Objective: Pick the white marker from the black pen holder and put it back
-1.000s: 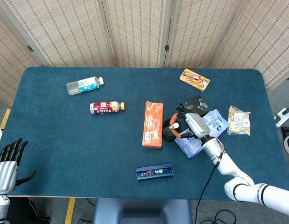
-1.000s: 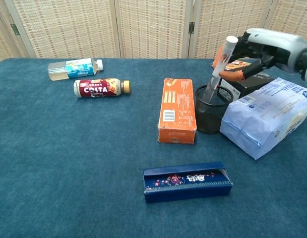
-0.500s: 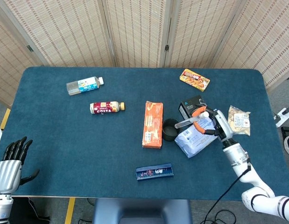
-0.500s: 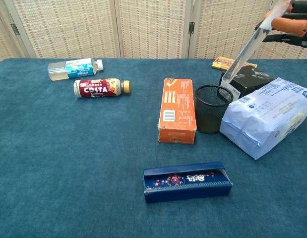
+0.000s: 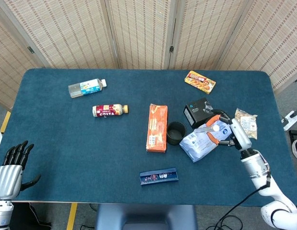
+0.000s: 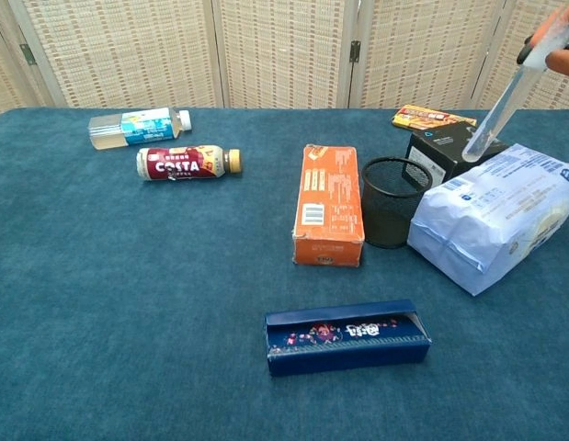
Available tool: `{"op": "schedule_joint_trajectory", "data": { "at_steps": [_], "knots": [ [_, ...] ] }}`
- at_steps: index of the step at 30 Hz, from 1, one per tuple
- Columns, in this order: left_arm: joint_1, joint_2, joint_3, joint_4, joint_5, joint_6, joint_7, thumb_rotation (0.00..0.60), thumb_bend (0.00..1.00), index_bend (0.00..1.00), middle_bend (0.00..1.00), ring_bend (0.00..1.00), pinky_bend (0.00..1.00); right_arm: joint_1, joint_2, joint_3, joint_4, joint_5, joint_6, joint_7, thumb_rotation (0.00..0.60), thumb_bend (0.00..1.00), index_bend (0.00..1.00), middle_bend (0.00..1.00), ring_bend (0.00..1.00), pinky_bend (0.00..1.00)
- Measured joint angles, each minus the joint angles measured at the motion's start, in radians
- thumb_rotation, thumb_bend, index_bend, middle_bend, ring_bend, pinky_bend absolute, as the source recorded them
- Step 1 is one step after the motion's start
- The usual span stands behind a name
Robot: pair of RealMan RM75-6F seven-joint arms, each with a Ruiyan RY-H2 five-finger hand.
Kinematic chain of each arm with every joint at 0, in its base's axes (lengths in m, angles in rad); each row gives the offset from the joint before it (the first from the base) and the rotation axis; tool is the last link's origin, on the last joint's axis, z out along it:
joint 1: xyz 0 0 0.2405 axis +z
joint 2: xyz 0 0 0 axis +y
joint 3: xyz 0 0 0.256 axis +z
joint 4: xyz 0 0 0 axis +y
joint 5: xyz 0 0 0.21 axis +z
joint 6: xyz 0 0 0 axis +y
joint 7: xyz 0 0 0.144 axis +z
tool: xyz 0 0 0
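My right hand [image 5: 230,134] holds the white marker [image 5: 207,128] lifted clear of the black mesh pen holder [image 5: 176,132], off to the holder's right above the pale blue bag [image 5: 198,146]. In the chest view the marker [image 6: 507,101] slants down from the upper right corner, its tip hanging above the black box [image 6: 438,152], and only a fingertip [image 6: 562,61] of that hand shows. The pen holder [image 6: 392,200] stands upright and looks empty. My left hand [image 5: 8,168] hovers at the table's near left corner, fingers spread, holding nothing.
An orange carton [image 5: 157,127] lies just left of the holder. A dark blue pen box [image 5: 159,176] lies near the front edge. Two bottles [image 5: 110,110] lie at the back left. Snack packs [image 5: 199,81] and a biscuit bag [image 5: 245,122] sit at the right.
My right hand has lifted the marker out of the holder and carried it right and up, away over the blue bag. The left hand has barely moved.
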Motion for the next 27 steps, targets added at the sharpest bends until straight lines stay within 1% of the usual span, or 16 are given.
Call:
{"op": "schedule_joint_trajectory", "data": {
  "at_steps": [2,5,8,10,12,14,17,20,23,25,27],
  "knots": [
    [0.0,0.0,0.0,0.0,0.001,0.0,0.001,0.6,0.24,0.1,0.06,0.06,0.1,-0.005,-0.011,0.002,0.015,-0.003,0.032,-0.152,0.6,0.4,0.59,0.4,0.14,0.15],
    [-0.001,0.0,-0.001,0.0,0.001,0.0,0.0,0.6,0.24,0.1,0.06,0.06,0.1,-0.01,-0.02,0.005,0.022,-0.001,0.056,-0.307,0.6,0.4,0.59,0.4,0.14,0.15],
    [-0.002,0.0,-0.001,0.0,0.001,0.0,0.0,0.6,0.24,0.1,0.06,0.06,0.1,-0.015,-0.023,0.008,0.015,0.008,0.061,-0.363,0.6,0.4,0.59,0.4,0.14,0.15],
    [-0.002,0.0,-0.001,0.0,0.0,-0.001,0.0,0.6,0.24,0.1,0.06,0.06,0.1,-0.018,-0.02,0.01,0.005,0.016,0.057,-0.348,0.6,0.4,0.59,0.4,0.14,0.15],
    [-0.002,0.001,-0.002,0.0,-0.001,-0.002,0.0,0.6,0.24,0.1,0.06,0.06,0.1,-0.021,-0.013,0.011,-0.014,0.027,0.045,-0.285,0.6,0.4,0.59,0.4,0.14,0.15],
    [-0.003,0.0,-0.001,0.001,-0.001,-0.003,-0.001,0.6,0.24,0.1,0.06,0.06,0.1,-0.023,-0.002,0.013,-0.034,0.038,0.03,-0.196,0.6,0.4,0.59,0.4,0.14,0.16],
    [-0.003,0.0,-0.001,0.002,-0.001,-0.004,-0.001,0.6,0.24,0.1,0.06,0.06,0.1,-0.027,0.02,0.017,-0.074,0.057,-0.005,0.01,0.6,0.4,0.59,0.4,0.14,0.16],
    [-0.003,-0.002,-0.001,0.003,-0.002,-0.004,-0.002,0.6,0.24,0.1,0.06,0.06,0.1,-0.032,0.046,0.019,-0.11,0.069,-0.039,0.183,0.6,0.4,0.59,0.4,0.14,0.16],
    [-0.004,-0.002,-0.001,0.005,-0.002,-0.005,-0.004,0.6,0.24,0.1,0.06,0.06,0.1,-0.038,0.069,0.016,-0.126,0.066,-0.061,0.312,0.6,0.4,0.59,0.4,0.14,0.16],
    [-0.005,-0.003,-0.001,0.006,-0.001,-0.006,-0.004,0.6,0.24,0.1,0.06,0.06,0.1,-0.04,0.072,0.015,-0.124,0.064,-0.061,0.344,0.6,0.4,0.59,0.4,0.14,0.16],
    [-0.005,-0.003,-0.001,0.006,-0.001,-0.006,-0.004,0.6,0.24,0.1,0.06,0.06,0.1,-0.041,0.069,0.015,-0.116,0.062,-0.057,0.335,0.6,0.4,0.59,0.4,0.14,0.16]
  ]
}}
